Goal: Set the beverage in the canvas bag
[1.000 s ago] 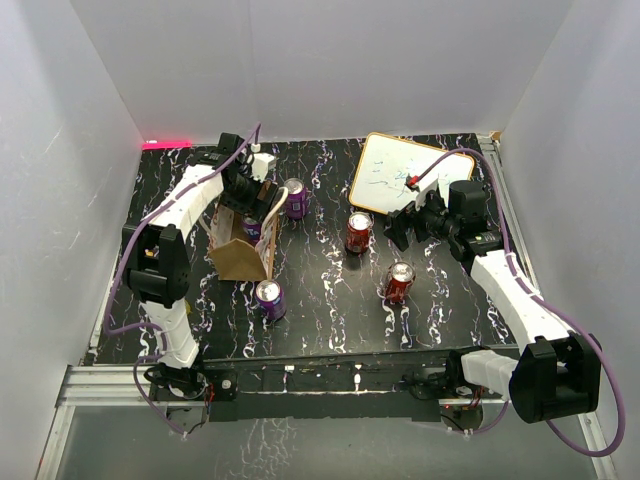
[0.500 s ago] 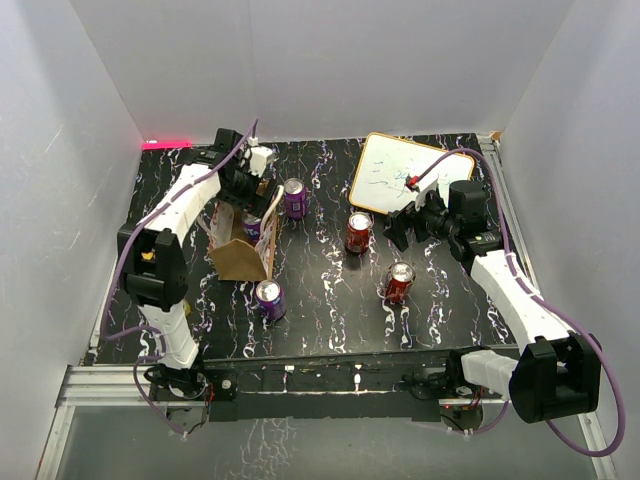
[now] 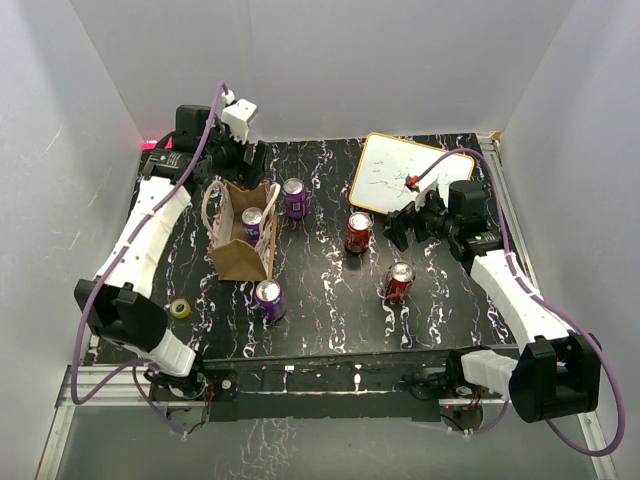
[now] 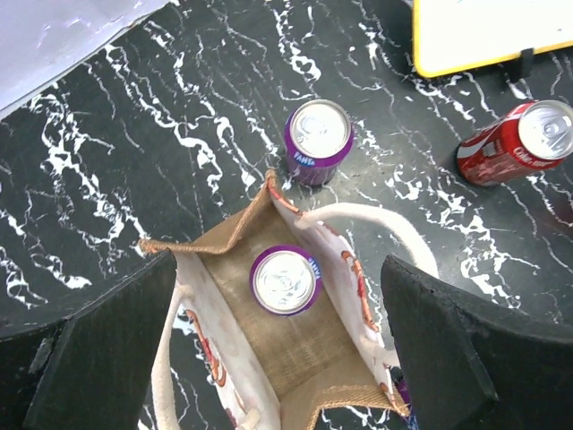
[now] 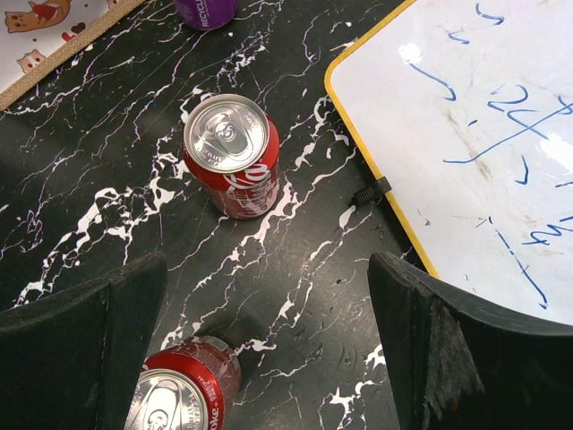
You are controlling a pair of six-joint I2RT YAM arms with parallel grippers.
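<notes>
Your left arm has lifted up and back off the canvas bag [image 3: 240, 258]. Its fingers [image 4: 98, 349] are spread wide and empty above the opening. One purple can [image 4: 285, 280] stands upright inside the bag, toward its far end, so the drop looks done and you're in the retreat. Your right fingers [image 5: 81, 331] are open too, holding nothing, above a red can [image 5: 231, 148] on the surface [image 3: 330, 300]. If more drinks must go in, lower them around that can, squeeze, and carry it to the bag's free half, clear of the handles [image 4: 376, 218].
</notes>
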